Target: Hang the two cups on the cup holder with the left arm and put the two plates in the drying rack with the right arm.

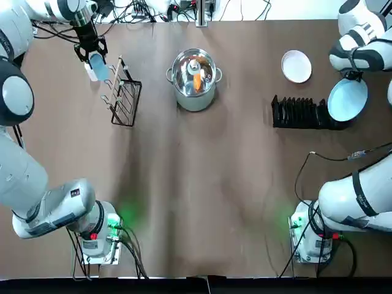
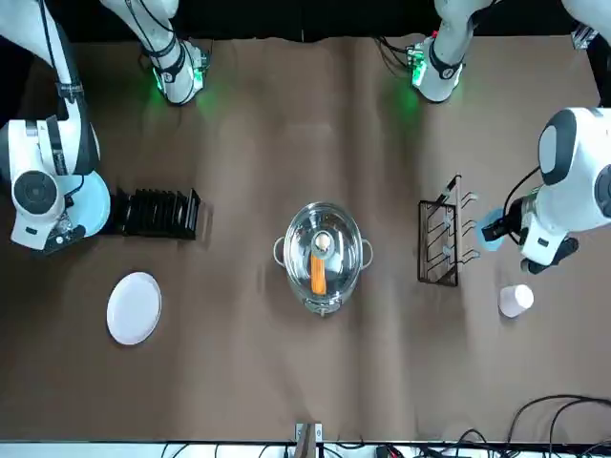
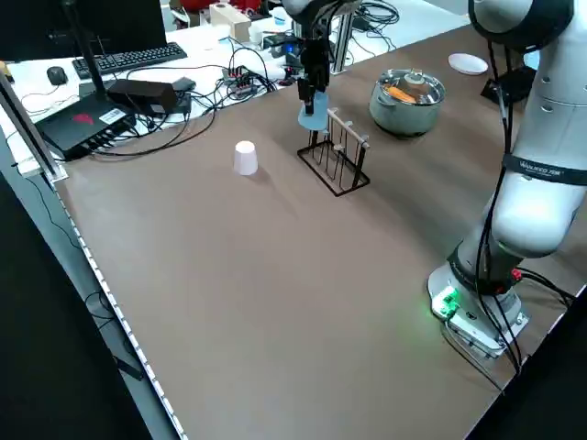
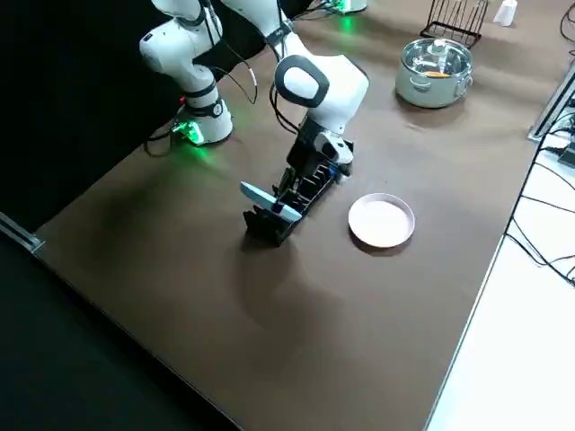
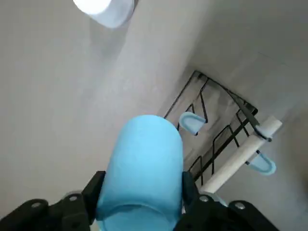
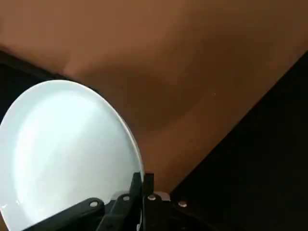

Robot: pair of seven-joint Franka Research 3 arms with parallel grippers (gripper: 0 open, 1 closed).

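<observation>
The light blue cup (image 5: 144, 154) is gripped between the left gripper's (image 5: 143, 178) fingers, parted to its width, just beside the cup holder (image 5: 240, 156); the white cup (image 2: 514, 301) is left near that gripper. The light blue plate (image 6: 72, 149) is pinched by the right gripper's (image 6: 143, 176) nearly closed fingers at the drying rack (image 1: 300, 114); the white plate (image 1: 296, 66) lies near it. A peg could be knocked through poor alignment, or the plate tipped by a missed slot. Counted: two cups, two plates, one holder, one rack
</observation>
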